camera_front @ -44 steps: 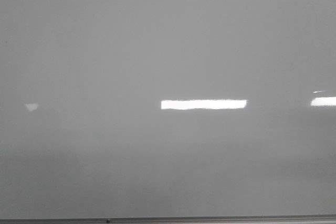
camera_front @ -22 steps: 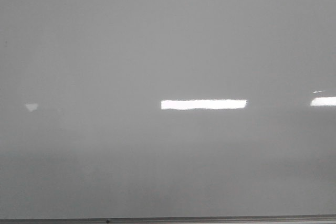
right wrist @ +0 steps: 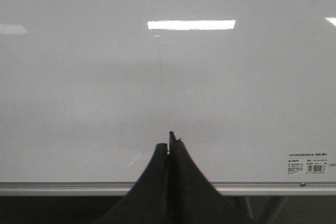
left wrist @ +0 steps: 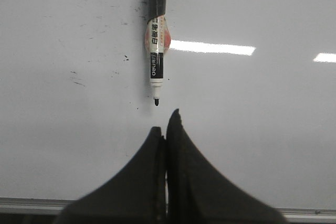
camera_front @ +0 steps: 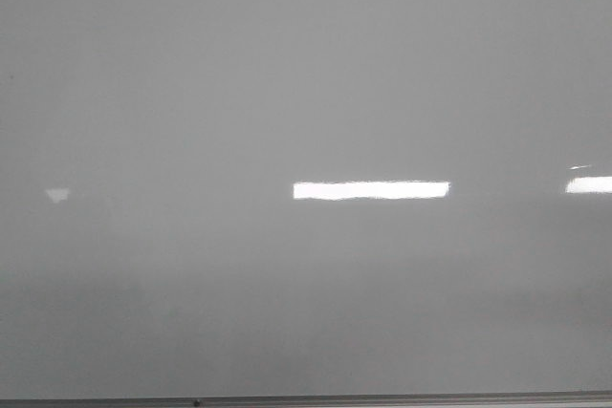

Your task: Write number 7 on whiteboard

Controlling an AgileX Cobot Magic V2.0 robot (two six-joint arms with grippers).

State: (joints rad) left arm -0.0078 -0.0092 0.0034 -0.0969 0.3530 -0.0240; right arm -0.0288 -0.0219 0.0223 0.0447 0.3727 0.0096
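Left gripper (left wrist: 165, 124): fingers pressed together, holding nothing. A whiteboard marker (left wrist: 156, 35) lies uncapped on the whiteboard (left wrist: 262, 129) at 12 o'clock from the fingertips, nib toward them, close but apart. You need to part the fingers first, then take the barrel on its black-and-white label section, clear of the nib. Front view: board blank, only light reflections; no number 7 visible yet. Right gripper (right wrist: 171, 142): fingers also together, empty, near the grey frame edge (right wrist: 63, 187); a product sticker (right wrist: 307, 164) sits at 3 o'clock. Keep this arm clear while you write.
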